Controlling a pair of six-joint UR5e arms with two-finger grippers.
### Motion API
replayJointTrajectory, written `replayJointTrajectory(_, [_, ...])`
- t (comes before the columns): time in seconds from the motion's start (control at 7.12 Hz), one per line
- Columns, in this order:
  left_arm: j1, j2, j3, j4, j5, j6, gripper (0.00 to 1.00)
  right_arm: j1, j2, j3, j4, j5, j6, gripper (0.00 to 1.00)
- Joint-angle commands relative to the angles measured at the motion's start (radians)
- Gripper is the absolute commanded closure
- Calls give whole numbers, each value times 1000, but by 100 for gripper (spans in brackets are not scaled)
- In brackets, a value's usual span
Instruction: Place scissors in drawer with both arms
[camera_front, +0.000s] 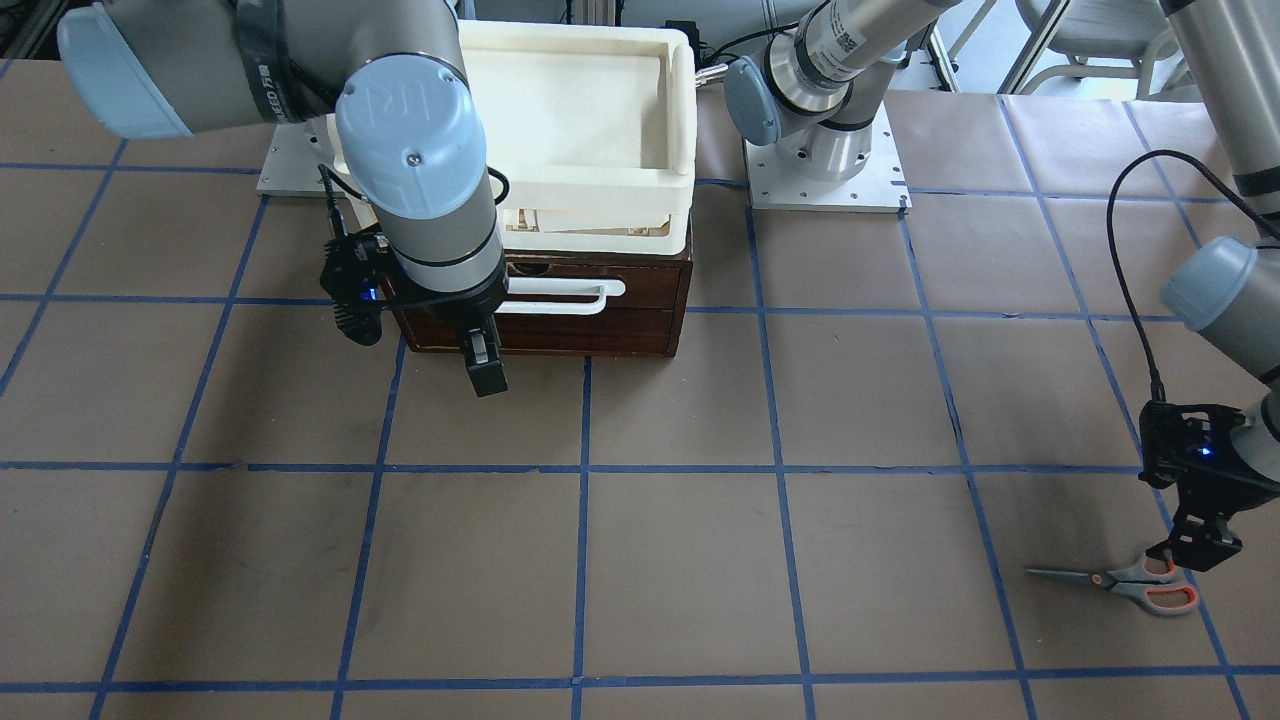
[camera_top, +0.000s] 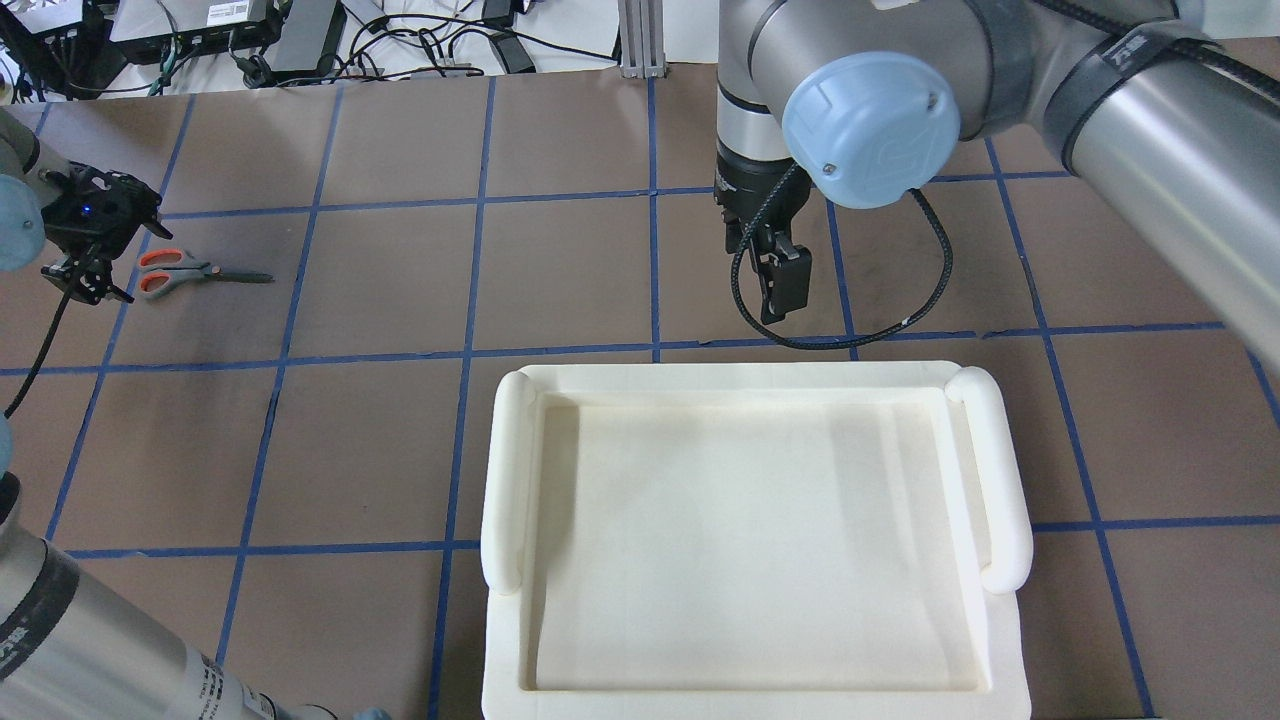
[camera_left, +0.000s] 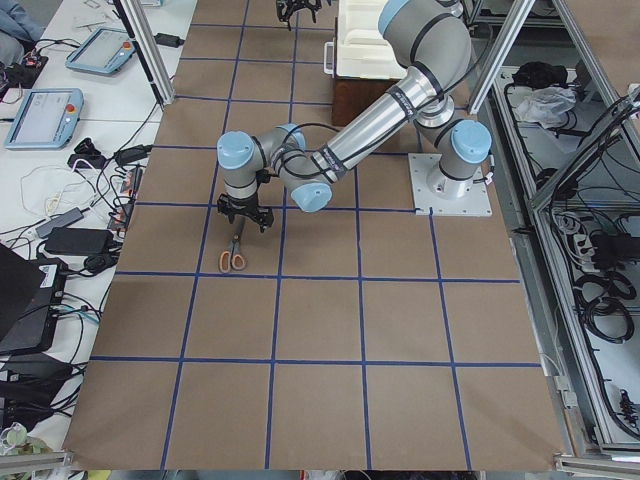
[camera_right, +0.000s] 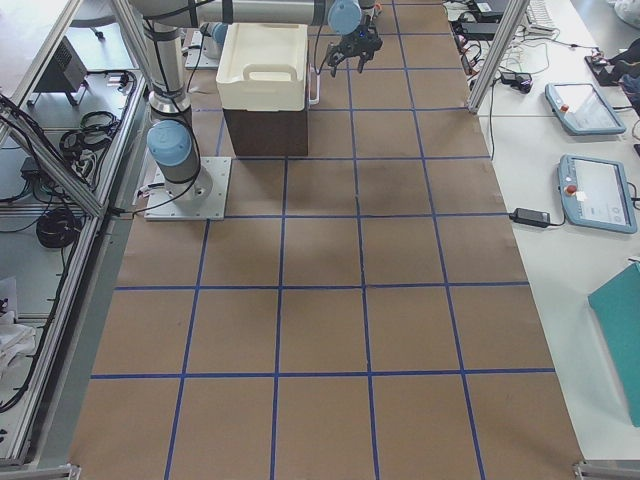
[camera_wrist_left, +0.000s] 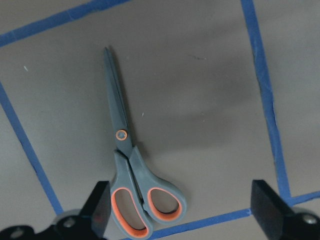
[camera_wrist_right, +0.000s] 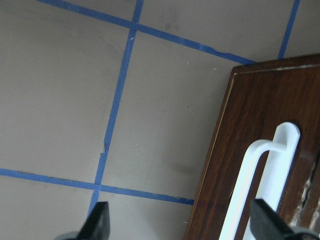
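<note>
Scissors (camera_wrist_left: 127, 160) lie flat on the table (camera_front: 680, 560), blades closed, out at my left end and well away from the drawer (camera_front: 590, 322). Going by looks they're light and rigid, nothing fragile. The snag is the profile: thin steel flat on the paper, so there's very little height to bite on. The blades are slim and likely slippery, so I'd skip them. The loops are wide and hollow, and pinching them could pop them sideways. My best bet is the grey shank just behind the pivot, squeezed across the width, fingertips nearly down to the paper. Left claw (camera_front: 1195, 548) hangs low over the handle end, pointing down, fingers spread wide and holding nothing. In the left wrist view the loops sit close to one fingertip (camera_wrist_left: 98, 210) and not centred. By my read a small sideways shift and a nudge toward the pivot come before closing. The closing axis already runs roughly across the scissors, so yaw looks fine. Right claw (camera_top: 783, 285) is in front of the drawer, pointing down, fingers apart and empty. It's beside the end of the white bar handle (camera_wrist_right: 260, 185), not around it. Drawer is shut under the cream tray (camera_front: 682, 120), so nothing can go in until I pull that handle.
</note>
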Motion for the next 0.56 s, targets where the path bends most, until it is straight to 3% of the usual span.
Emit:
replayJointTrajectory(0.0, [11, -60, 40, 7, -27, -1, 0, 20, 47, 2, 2, 28, 109, 0])
replayJointTrajectory(0.42, [9, -118, 87, 7, -30, -176, 1, 30, 86, 5, 14, 56, 178, 0])
